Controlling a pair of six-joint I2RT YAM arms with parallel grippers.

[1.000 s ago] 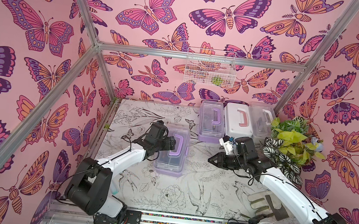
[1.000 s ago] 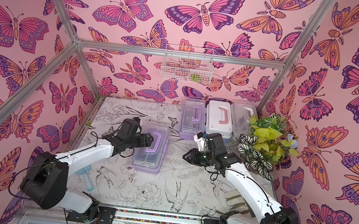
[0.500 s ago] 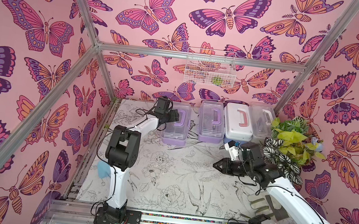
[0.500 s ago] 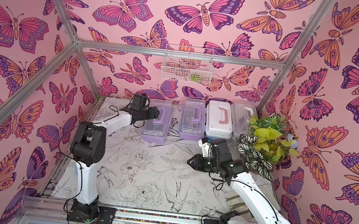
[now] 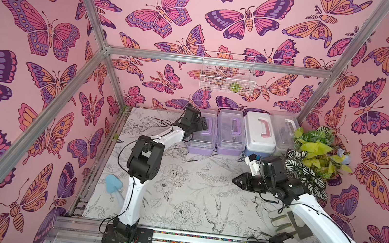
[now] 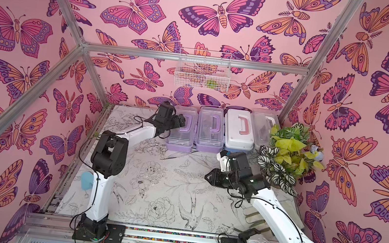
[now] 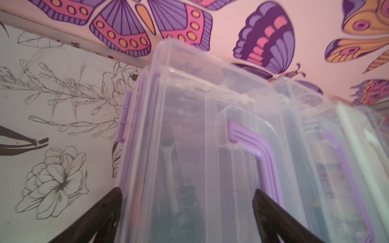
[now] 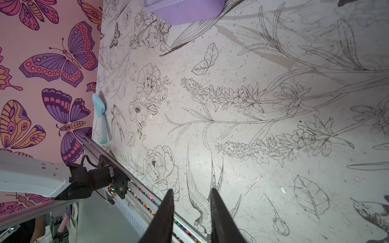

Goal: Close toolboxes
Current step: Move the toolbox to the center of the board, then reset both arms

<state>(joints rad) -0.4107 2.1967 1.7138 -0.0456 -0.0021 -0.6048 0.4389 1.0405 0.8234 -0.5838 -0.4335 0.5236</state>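
Standing now at the left end of the back-wall row of 4 toolboxes (image 5: 259,133), the purple box (image 5: 203,134) has left the table's (image 5: 180,181) middle. The left gripper (image 5: 200,126) hangs over its near end, fingers spread wide. The right gripper (image 5: 236,180) has drawn back, fingers slightly apart, empty.

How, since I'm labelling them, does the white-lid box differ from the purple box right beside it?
The white-lid box has an opaque lid; the purple box has a clear one, so its inside shows. The white-lid box carries a pink handle, the purple box a purple one. The white-lid box's base is light blue, the purple box's is purple. Both stand side by side in the same row, lids down, handles flat.
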